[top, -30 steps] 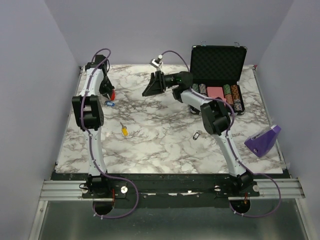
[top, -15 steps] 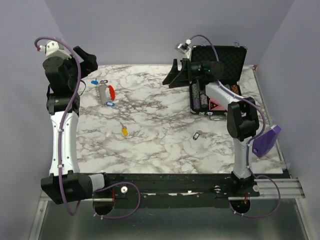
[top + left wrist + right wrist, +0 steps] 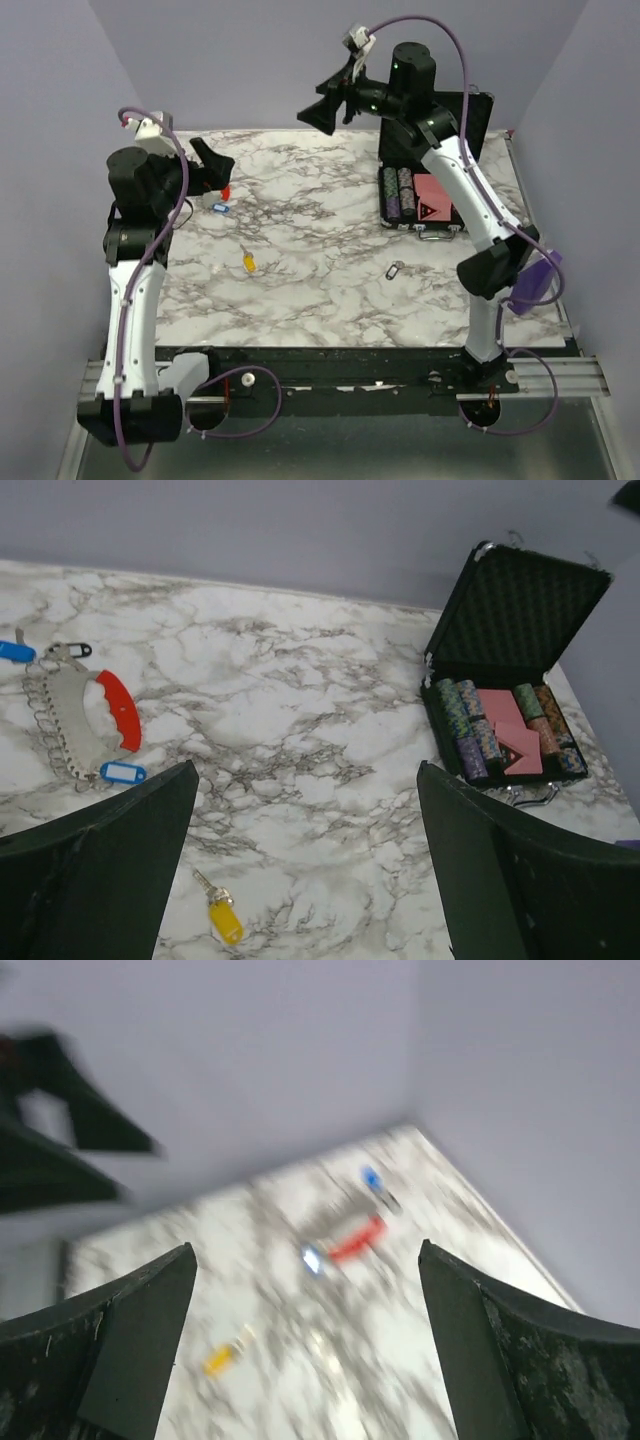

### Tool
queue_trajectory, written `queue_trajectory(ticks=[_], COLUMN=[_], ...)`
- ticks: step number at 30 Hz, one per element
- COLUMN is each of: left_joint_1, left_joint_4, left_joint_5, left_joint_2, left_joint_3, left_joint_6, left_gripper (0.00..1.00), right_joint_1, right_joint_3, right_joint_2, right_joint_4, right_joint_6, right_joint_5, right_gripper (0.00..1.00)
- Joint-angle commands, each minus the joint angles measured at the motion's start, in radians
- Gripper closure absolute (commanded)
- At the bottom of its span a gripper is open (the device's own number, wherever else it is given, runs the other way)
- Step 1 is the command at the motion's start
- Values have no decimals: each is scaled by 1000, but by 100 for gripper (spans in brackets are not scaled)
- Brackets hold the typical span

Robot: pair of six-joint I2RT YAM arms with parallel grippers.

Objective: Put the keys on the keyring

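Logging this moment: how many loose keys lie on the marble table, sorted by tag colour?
Blue keys: 2
Yellow key: 1
Grey key: 1
Total: 4

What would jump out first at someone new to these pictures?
The right gripper hangs open high above the marble table's far edge. An open black case of poker chips sits far right; the red-handled keyring lies far left, a yellow key loose mid-table.
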Motion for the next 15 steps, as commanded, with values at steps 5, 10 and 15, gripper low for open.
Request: queue_trajectory(ticks=[5, 10, 15], left_joint_1=[-8, -13, -17], left_joint_4=[80, 97, 75], left_joint_5=[58, 137, 166], left_joint_2=[-407, -535, -604], left_joint_3=[-273, -391, -492], left_joint_6=[72, 49, 84], left_gripper=[1, 1, 1], right_joint_1=[-317, -513, -759], right_joint_3=[-543, -765, -963], right_joint_2=[-467, -749, -906], right_joint_4=[-603, -802, -929], right_joint_6=[-619, -838, -1013], right_joint_5=[353, 565, 613], right_gripper=[0, 0, 0])
